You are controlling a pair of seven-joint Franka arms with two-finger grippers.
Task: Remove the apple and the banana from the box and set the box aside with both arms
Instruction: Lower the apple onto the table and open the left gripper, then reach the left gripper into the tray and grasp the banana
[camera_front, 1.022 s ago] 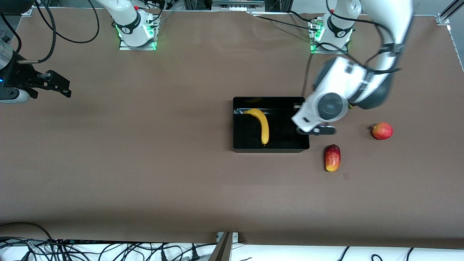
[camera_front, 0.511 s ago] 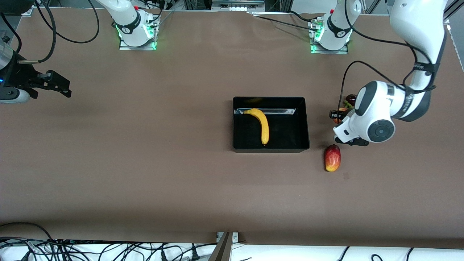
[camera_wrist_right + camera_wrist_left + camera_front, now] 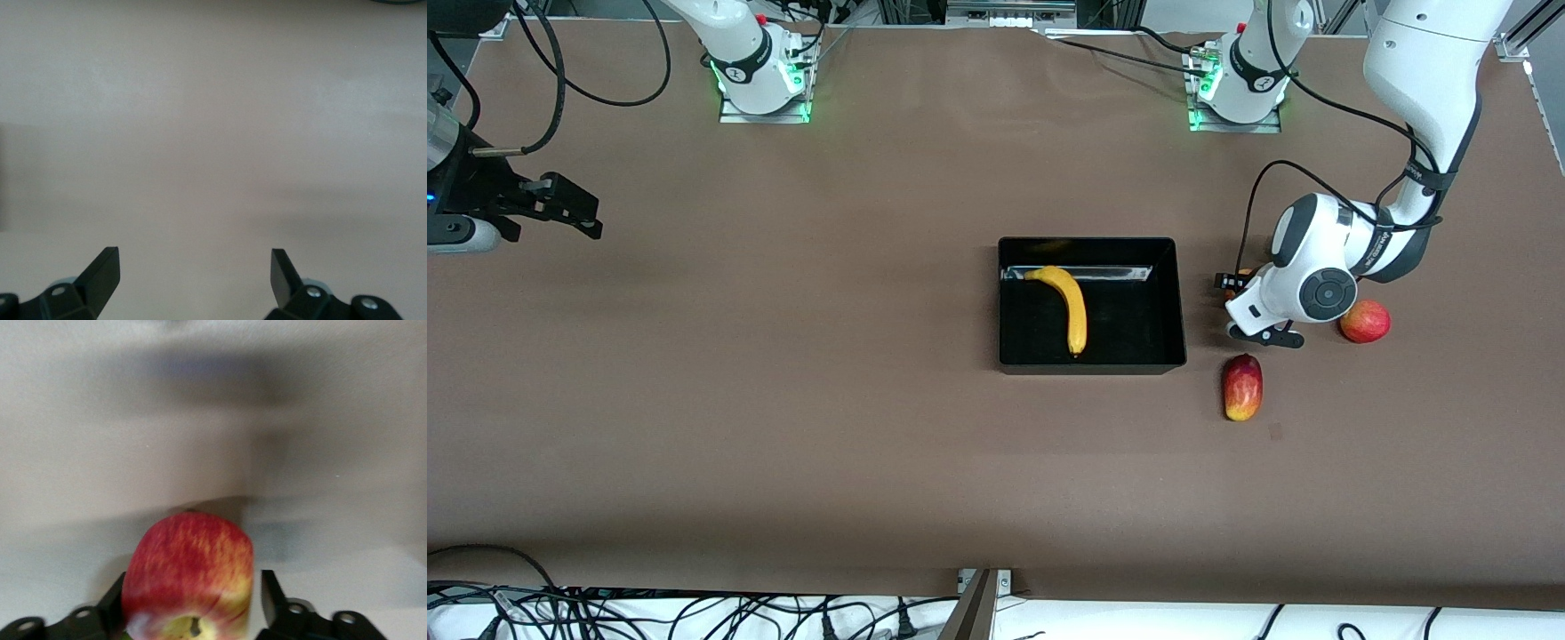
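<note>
The black box [image 3: 1179,293] sits mid-table with the yellow banana [image 3: 1069,307] lying in it. My left gripper [image 3: 1247,309] is low beside the box, at the left arm's end of it. In the left wrist view [image 3: 193,603] it is open, and a red apple with yellow patches [image 3: 190,563] sits between its fingers. One finger is against the apple and the other stands a little off. In the front view only an orange-red sliver of that fruit [image 3: 1242,274] shows. My right gripper [image 3: 560,209] waits open over bare table [image 3: 193,267].
A round red apple [image 3: 1365,321] lies just past the left hand toward the left arm's end. A long red-and-yellow fruit [image 3: 1242,388] lies nearer the front camera than the left gripper. Cables run along the table's edges.
The left arm swung from over the box's end out to the fruits beside it and came down, so its open fingers now stand around a red-and-yellow apple. The right arm has not moved.
</note>
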